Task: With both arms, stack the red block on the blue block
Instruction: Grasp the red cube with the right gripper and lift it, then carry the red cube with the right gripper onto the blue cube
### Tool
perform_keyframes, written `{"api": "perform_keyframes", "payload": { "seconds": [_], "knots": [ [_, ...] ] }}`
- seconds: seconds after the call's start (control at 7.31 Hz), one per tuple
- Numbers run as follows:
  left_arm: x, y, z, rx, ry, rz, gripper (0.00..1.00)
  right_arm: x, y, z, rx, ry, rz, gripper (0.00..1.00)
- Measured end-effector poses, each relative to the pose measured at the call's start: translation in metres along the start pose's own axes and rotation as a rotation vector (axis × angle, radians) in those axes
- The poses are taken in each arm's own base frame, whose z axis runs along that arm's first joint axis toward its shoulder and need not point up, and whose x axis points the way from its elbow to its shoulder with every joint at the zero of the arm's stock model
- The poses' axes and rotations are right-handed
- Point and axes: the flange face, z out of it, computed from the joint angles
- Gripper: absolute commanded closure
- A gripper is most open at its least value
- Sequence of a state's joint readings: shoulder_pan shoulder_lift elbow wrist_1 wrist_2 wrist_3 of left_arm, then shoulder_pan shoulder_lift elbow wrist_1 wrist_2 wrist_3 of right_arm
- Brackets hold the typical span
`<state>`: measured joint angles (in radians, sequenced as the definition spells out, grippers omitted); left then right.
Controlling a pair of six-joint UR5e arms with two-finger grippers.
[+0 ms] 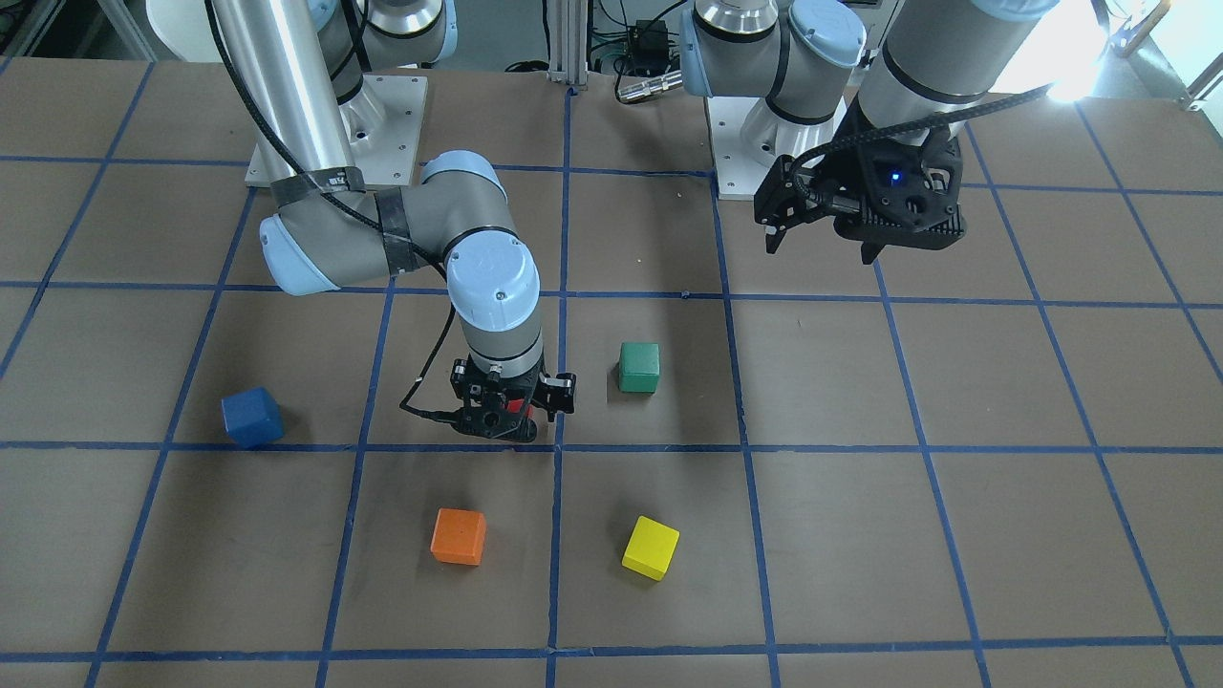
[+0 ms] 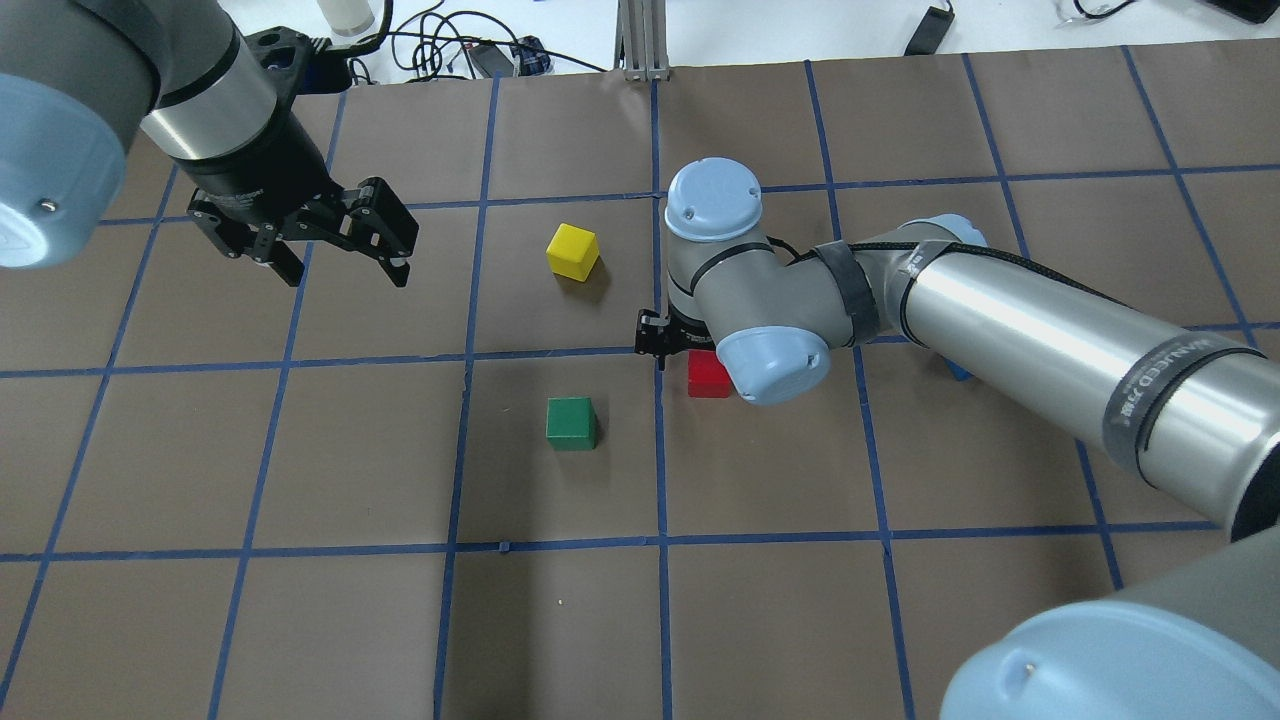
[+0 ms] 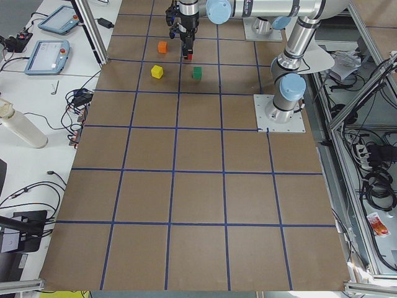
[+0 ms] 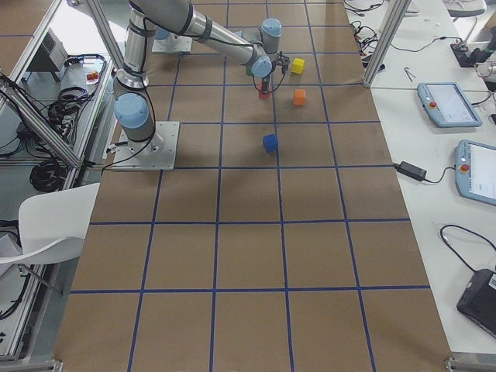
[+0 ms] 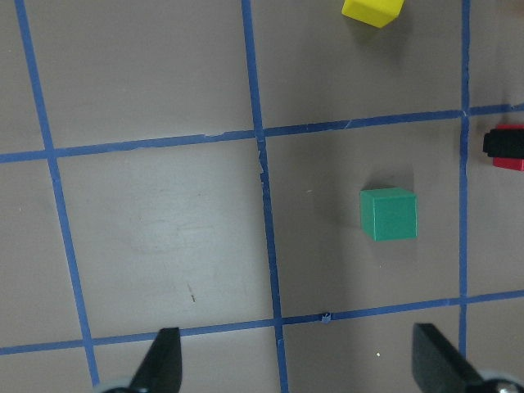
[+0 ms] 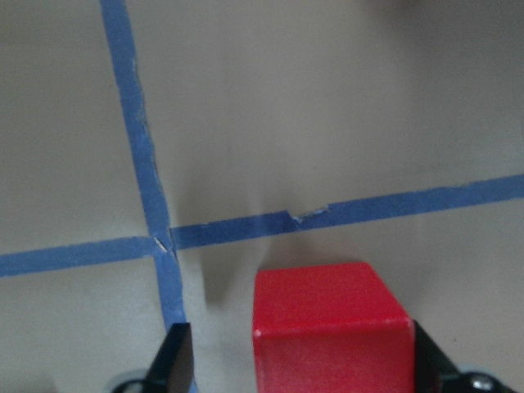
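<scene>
The red block rests on the table near the middle. My right gripper is down around it. In the right wrist view the red block sits between the open fingers, close to the right-hand finger and apart from the other. The blue block lies on the table apart from it, on the right arm's side; in the overhead view the right arm hides most of it. My left gripper hangs open and empty, high above the table near its base.
A green cube lies close beside the right gripper. An orange cube and a yellow cube lie further toward the far edge. The brown table has blue tape grid lines.
</scene>
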<state>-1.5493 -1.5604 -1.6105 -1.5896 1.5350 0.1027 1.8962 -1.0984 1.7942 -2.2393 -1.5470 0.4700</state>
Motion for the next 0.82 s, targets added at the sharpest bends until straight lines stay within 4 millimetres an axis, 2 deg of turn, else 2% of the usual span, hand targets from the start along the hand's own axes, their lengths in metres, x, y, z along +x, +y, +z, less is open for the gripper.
{"api": "perform_keyframes", "payload": {
  "seconds": [0.27,0.41,0.55,0.82],
  "knots": [
    [0.000,0.000,0.000,0.000,0.001,-0.001,0.00,0.011,-0.001,-0.005,-0.027,0.020,-0.056,0.80],
    [-0.001,0.000,0.000,0.000,0.000,-0.001,0.00,0.028,-0.006,-0.021,-0.031,0.022,-0.071,0.80],
    [0.000,0.000,0.000,-0.001,0.001,-0.001,0.00,0.053,-0.013,-0.047,-0.027,0.018,-0.083,0.80],
    [0.000,0.000,0.001,0.001,0.001,0.000,0.00,0.118,-0.026,-0.098,-0.019,0.018,-0.138,0.79]
  ]
}}
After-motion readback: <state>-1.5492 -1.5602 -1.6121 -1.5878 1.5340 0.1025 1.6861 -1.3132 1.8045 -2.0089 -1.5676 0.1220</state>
